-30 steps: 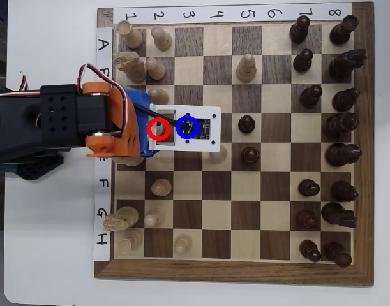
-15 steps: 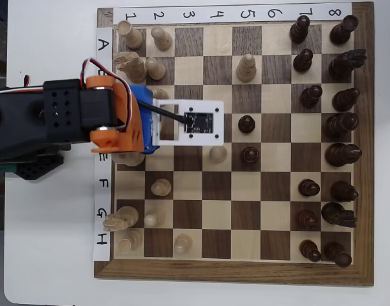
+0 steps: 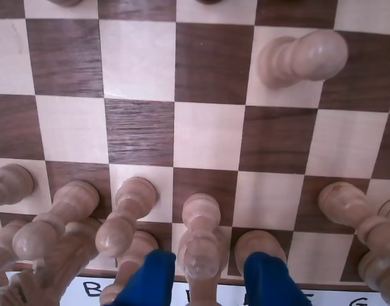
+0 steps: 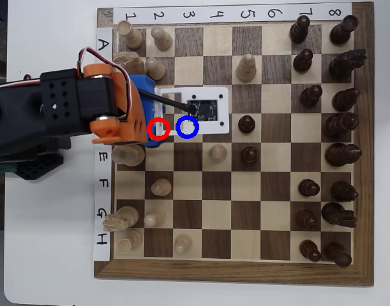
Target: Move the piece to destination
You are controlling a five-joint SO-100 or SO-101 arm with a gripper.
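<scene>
While gripper (image 3: 207,277) straddles piece (image 3: 200,237), destination (image 4: 188,127) unoccupied.

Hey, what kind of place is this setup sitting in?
Probably a hobby or lab tabletop set up for robot chess. A wooden chessboard with paper row and column labels lies on a plain white table, and a small black and orange robot arm reaches over the pale pieces, its blue claw low over them.

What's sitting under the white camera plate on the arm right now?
In the overhead view the white camera plate covers several board squares, so nothing beneath shows. The wrist view shows a pale cream pawn between the blue gripper fingers, jaws apart.
</scene>
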